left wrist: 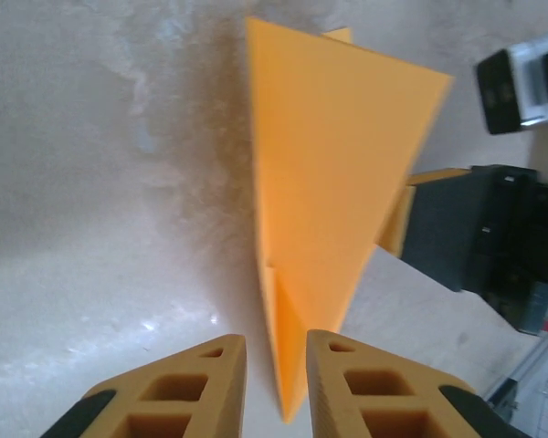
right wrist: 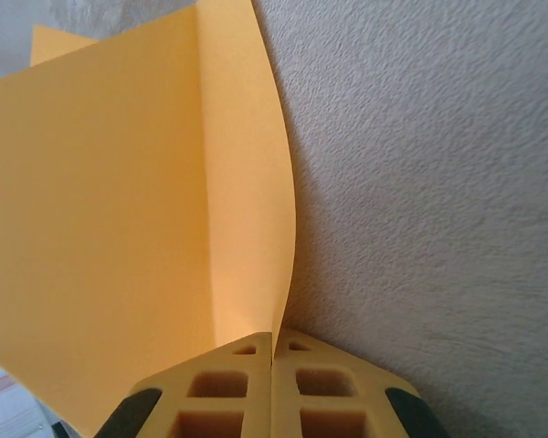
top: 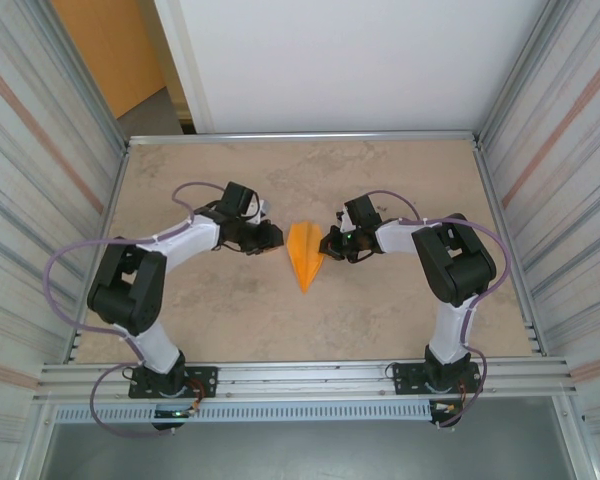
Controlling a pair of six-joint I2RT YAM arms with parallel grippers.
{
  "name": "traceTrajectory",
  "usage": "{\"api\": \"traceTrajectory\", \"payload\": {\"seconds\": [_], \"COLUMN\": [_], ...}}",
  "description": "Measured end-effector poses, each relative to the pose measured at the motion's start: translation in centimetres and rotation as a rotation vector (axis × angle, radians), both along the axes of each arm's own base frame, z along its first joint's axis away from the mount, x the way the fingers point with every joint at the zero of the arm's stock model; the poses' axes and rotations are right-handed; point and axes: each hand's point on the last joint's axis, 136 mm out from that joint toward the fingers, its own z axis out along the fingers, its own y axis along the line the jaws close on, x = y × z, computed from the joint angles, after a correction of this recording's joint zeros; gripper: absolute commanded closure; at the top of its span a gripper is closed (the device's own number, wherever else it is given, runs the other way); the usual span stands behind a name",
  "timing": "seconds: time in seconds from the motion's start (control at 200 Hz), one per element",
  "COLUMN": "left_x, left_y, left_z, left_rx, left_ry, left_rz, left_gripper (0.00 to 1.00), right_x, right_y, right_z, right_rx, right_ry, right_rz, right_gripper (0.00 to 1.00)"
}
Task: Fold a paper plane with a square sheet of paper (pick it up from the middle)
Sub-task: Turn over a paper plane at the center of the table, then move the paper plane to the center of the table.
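The narrow, dart-shaped, bright-orange paper plane (top: 305,255) lies near the middle of the beige speckled table (top: 220,330), its nose pointing toward the arm bases, with 1 gripper on each side.

The black right gripper (top: 329,244) has its 2 yellow pads (right wrist: 228,388) pressed together on 1 edge of the paper, which rises from the pinch as a thin, slightly bowed flap. The black left gripper (top: 271,238) stands with a narrow gap between its fingers (left wrist: 201,383). In the left wrist view the pointed end of the paper reaches into that gap, but I cannot tell whether either pad touches it.

The step in hand looks like setting or sharpening a wing fold late in the task. To do it well:

1. Hold the right pinch firm and steady, so that it anchors the paper.
2. Bring the left fingers in square to the crease and close them on the fold line itself, not on the loose flap.
3. Pull gently and evenly. Thin paper buckles or tears if the 2 arms tug apart, and the bowed flap could crease crookedly under pressure.
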Motion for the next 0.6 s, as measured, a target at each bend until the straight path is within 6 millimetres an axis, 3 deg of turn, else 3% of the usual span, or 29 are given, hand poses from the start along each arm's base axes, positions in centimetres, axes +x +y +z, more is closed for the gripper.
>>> {"api": "traceTrajectory", "payload": {"seconds": [0.266,0.601], "left_x": [-2.6,-1.9], "left_y": [-3.4,-4.2], "left_z": [-0.2,-3.1], "left_rx": [-0.022,0.021], "left_ry": [0.024,0.080], "left_rz": [-0.081,-0.088], "left_gripper": [0.72,0.69], "right_x": [0.0,-0.1], "right_y": [0.0,0.1], "right_z": [0.0,0.0], "right_rx": [0.000,0.000], "right_ry": [0.000,0.000], "right_rz": [0.001,0.002], "right_gripper": [0.94,0.95]}}
